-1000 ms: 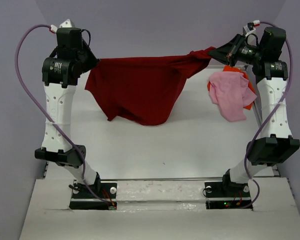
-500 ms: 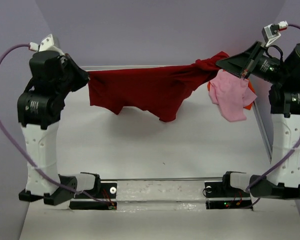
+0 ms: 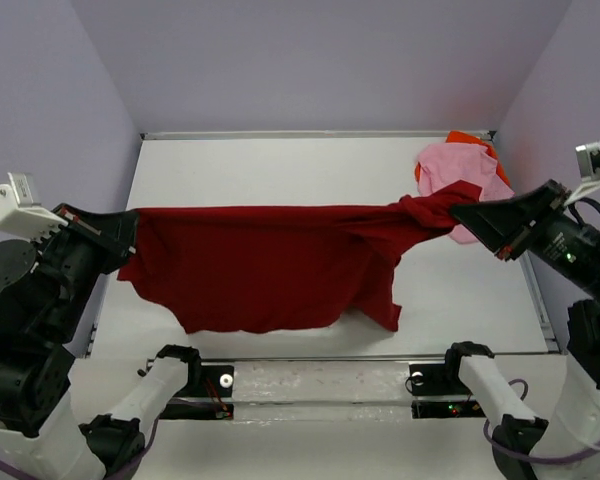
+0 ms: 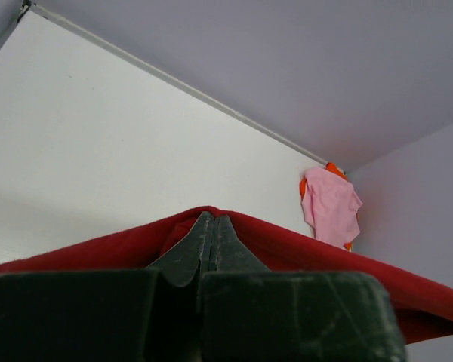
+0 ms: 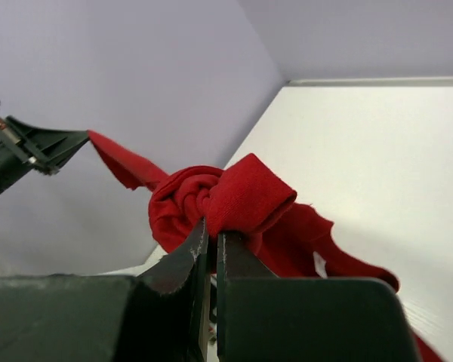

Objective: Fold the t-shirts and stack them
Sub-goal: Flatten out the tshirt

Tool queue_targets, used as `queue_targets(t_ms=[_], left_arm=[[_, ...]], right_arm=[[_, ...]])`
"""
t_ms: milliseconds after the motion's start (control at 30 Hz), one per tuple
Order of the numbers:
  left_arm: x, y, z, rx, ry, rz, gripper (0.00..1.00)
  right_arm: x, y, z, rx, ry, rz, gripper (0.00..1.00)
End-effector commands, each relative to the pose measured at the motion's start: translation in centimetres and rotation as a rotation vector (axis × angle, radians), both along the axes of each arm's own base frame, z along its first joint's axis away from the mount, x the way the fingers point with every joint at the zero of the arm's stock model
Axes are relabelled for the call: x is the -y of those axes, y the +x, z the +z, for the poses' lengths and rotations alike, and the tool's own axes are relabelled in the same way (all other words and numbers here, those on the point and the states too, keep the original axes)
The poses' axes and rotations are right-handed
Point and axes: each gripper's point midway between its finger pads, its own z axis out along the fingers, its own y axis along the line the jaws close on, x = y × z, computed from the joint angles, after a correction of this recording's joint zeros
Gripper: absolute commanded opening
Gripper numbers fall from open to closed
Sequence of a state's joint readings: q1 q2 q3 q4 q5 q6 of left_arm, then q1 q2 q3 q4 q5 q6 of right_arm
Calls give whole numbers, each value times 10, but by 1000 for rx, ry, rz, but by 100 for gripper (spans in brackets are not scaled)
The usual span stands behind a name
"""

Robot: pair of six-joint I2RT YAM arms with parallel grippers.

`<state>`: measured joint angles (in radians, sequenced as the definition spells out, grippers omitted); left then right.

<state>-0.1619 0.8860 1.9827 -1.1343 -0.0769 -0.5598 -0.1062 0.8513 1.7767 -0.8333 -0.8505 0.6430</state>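
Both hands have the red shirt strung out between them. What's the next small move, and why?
Probably lower the left hand and right hand together until the hanging hem meets the table. Both are shut on opposite ends of the dark red shirt, which hangs spread in the air between them, its right end bunched.

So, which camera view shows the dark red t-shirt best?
The top external view: it shows the whole dark red t-shirt, stretched between the left pincer and the right pincer. The left wrist view gives only a red edge; the right wrist view, only a bunched corner.
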Motion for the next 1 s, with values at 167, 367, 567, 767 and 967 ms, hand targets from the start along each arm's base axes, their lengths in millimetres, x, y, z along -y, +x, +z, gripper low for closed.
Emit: queue_targets(t_ms=[167,367,567,767,967], left_arm=[[-19,-40,31,222,11,61,0],[-24,-17,44,229,58,100,0],[-40,-3,25,159,76,201,0],[-39,31,24,128,122,214,0],[-10,88,-85,-174,107,106,0]], right_arm=[[69,-28,14,217,-127,-523,0],[117,-10,42,268,-176,-787,0],[167,-9,30,235,-315,-1027,0],[182,5,51,298,-317,-1112,0],[161,58,-32,81,-341,-957,0]])
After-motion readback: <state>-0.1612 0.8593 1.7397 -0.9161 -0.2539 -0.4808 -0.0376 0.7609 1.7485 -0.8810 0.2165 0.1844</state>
